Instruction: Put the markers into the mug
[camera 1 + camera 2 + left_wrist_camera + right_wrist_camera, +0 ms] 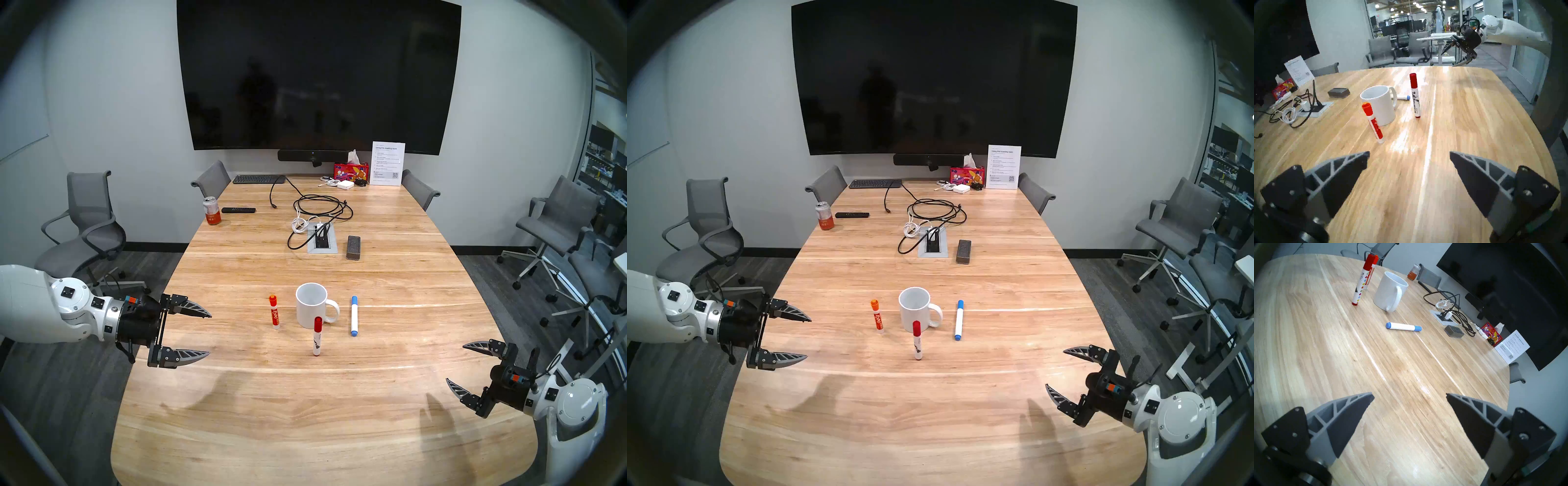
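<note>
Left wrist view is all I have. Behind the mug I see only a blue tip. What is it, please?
Observer: A blue-capped marker, lying flat on the mug's handle side, apart from it.
Operator: Thank you. Does anything else stand outside my picture?
Observer: Yes, an orange can stands near the far left edge of the table, beside a remote.

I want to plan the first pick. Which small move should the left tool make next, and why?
Probably carry the left tool on toward the orange-capped marker. It is open and empty, and that marker stands upright nearest it, left of the empty mug. All three markers are still outside the mug.
</note>
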Tool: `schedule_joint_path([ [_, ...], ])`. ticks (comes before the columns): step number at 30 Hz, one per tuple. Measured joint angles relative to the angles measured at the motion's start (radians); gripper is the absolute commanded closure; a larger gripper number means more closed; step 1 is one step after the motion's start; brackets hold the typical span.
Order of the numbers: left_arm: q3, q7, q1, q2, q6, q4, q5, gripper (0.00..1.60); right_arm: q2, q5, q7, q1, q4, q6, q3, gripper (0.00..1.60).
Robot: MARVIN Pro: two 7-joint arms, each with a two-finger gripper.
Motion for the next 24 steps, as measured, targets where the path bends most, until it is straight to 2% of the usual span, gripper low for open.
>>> schedule_joint_path([
  [15, -0.120, 0.022, 0.200, -0.163, -0.010, 0.113, -0.086, 0.00, -0.001, 0.000, 0.000, 0.000, 0.000, -0.001, 0.000, 0.00],
  [24, -0.172, -0.015, 0.320, -0.257, -0.065, 0.223, -0.165, 0.00, -0.002, 0.000, 0.000, 0.000, 0.001, -0.001, 0.000, 0.00],
])
